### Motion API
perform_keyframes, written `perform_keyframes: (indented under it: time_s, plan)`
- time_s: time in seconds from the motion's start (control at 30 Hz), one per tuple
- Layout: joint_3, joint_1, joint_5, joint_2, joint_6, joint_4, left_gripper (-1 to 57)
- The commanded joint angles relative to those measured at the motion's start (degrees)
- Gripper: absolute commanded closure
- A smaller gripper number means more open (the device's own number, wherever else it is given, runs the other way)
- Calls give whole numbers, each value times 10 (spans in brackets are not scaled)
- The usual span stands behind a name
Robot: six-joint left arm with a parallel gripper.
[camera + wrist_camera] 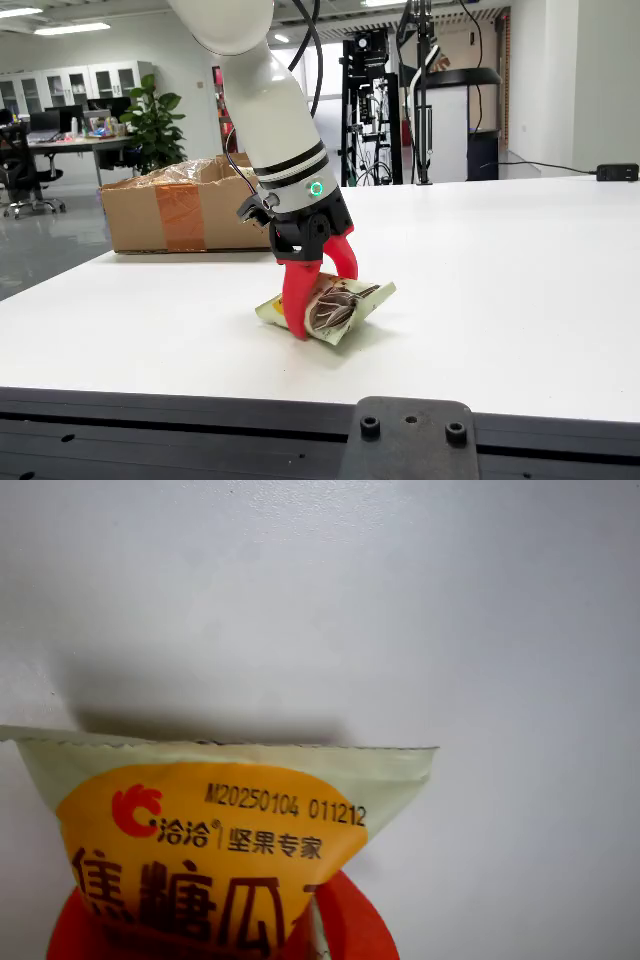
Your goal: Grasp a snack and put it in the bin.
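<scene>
Snack [335,303] lies on the white counter [500,280], near its front edge in the front view, and the red claw [322,300] pinches it, one finger on each side of the pack. One end of the pack looks tilted up from the counter, but I cannot tell if it is fully lifted. In the claw view the sealed top edge of the snack [230,810] points away, with the red fingers [350,925] below it. I judge the hold is near the middle, so I would rise slowly and straight, and watch that the pack does not swing or slip. The bin [185,205], a cardboard box, stands well apart at the back left of the counter. I see nothing on the counter between them.
</scene>
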Motion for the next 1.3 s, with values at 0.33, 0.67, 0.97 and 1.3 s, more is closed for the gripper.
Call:
perform_keyframes:
  time_s: [0.33, 0.67, 0.97, 1.3]
  plan:
    - [-1, 2, 36, -37, 26, 0, 448]
    - [0, 34, 90, -147, 44, 16, 520]
    - [-26, 101, 135, -241, 65, 23, 557]
    - [-83, 148, 183, -251, 93, 34, 565]
